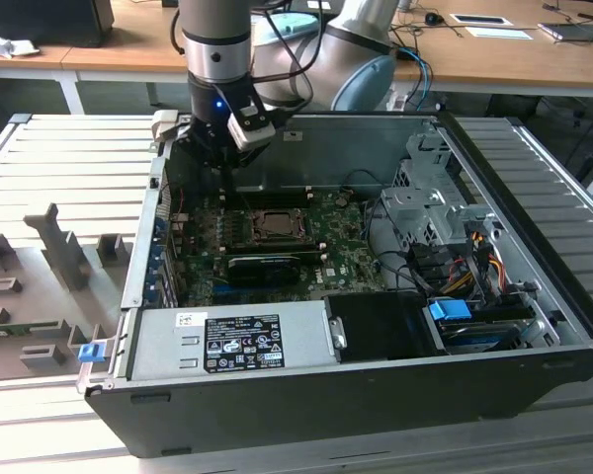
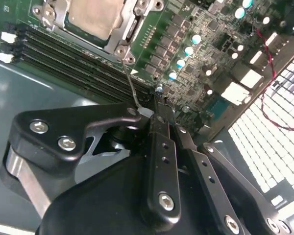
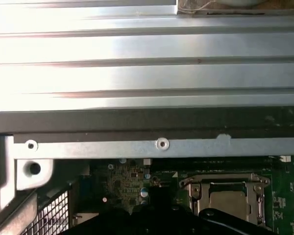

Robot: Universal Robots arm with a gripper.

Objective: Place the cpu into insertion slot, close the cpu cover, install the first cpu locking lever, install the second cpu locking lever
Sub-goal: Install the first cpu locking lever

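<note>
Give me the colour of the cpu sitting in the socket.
Pale silver-beige, plain and unpatterned. The cpu shows best in the second wrist view.

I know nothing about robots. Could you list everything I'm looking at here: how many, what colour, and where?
computer case: one, black and grey, open, on the ribbed table
motherboard: one, green, inside the case
cpu: one, silver-beige, mid-motherboard
cpu cover: one, silver-grey, framing the cpu
locking lever: one, thin silver wire, rising from the cover's corner
graphics card: one, black, beside the cpu
power supply: one, silver-grey, at the case's near edge in the exterior view
cables: a bundle, orange and yellow, at the exterior view's right
fixture blocks: several, grey, on the table at the exterior view's left
robot arm: one, grey, above the case
hand: one, black, at the locking lever's tip
</note>
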